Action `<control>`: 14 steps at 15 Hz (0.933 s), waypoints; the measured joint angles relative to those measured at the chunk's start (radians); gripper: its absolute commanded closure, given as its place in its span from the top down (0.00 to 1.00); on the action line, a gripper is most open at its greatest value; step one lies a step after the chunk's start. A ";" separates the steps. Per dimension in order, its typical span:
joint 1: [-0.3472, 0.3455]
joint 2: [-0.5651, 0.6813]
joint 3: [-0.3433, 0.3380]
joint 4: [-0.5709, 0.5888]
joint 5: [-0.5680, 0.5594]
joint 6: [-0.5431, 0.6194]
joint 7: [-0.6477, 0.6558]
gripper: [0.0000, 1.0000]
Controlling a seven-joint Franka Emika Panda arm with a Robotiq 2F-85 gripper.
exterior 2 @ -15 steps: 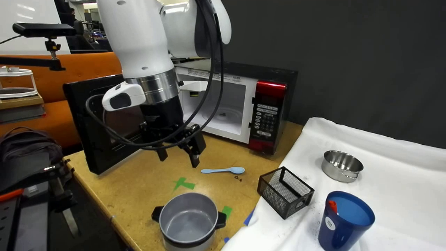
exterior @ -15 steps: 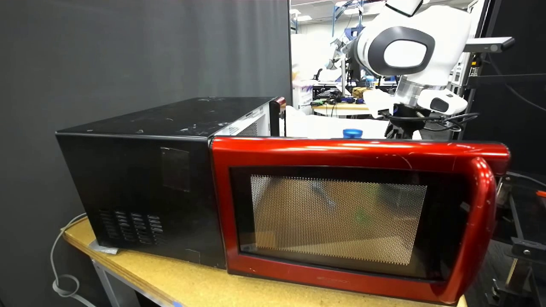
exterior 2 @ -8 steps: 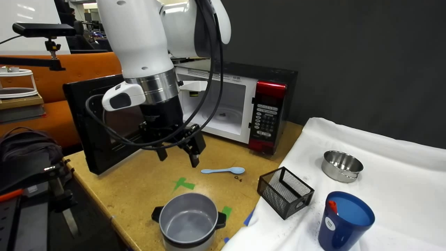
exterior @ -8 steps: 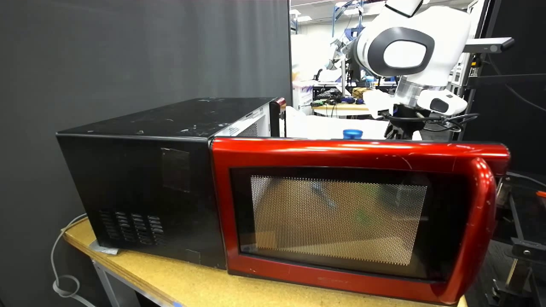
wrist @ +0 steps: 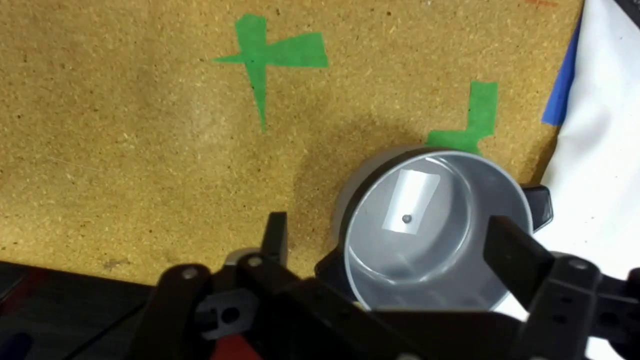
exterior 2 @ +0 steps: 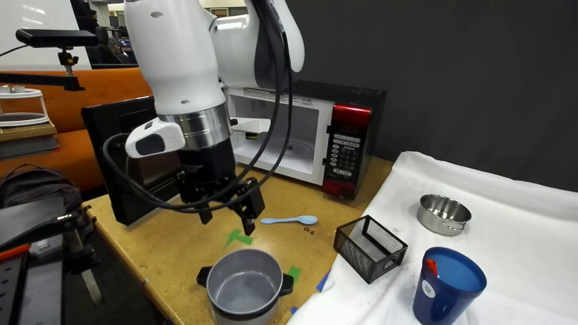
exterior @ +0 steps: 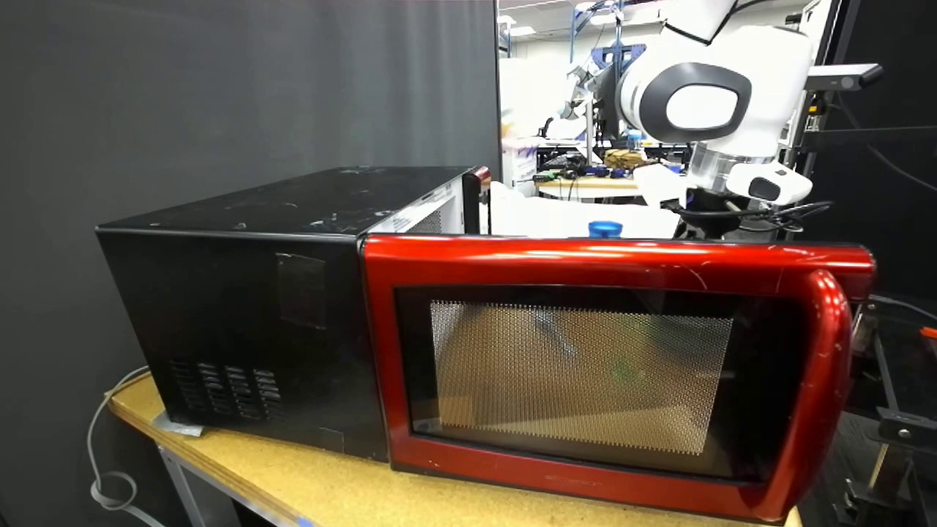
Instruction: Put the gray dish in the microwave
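The gray dish (exterior 2: 246,280) is a round gray pot with a pale rim and two dark handles, upright on the wooden table. Its interior fills the middle of the wrist view, where the dish (wrist: 415,240) lies below my jaws. My gripper (exterior 2: 227,223) hangs open above the table, apart from the dish and holding nothing. In the wrist view, the left finger (wrist: 275,235) overlaps bare table and the right finger (wrist: 515,255) overlaps the dish's inside. The microwave (exterior 2: 350,149) stands at the back with its red-framed door (exterior: 615,263) swung wide. That door partly hides the gripper in an exterior view.
A light blue spoon (exterior 2: 290,220) lies between gripper and black mesh basket (exterior 2: 370,248). On the white cloth (exterior 2: 519,234) stand a metal bowl (exterior 2: 443,214) and a blue cup (exterior 2: 447,286) with something red inside. Green tape (wrist: 255,55) marks the table.
Over the last half second my gripper has lowered a little and shifted slightly toward the gray dish, staying open. The dish, microwave and other objects have not moved.
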 measured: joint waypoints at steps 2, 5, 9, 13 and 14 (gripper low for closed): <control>-0.085 0.013 0.034 -0.011 0.006 0.000 -0.043 1.00; -0.249 0.047 0.124 -0.019 0.005 -0.002 -0.089 1.00; -0.374 0.097 0.233 -0.009 0.005 -0.002 -0.112 1.00; -0.365 0.134 0.276 0.011 0.005 -0.002 -0.104 1.00; -0.352 0.145 0.275 0.020 0.003 -0.002 -0.096 1.00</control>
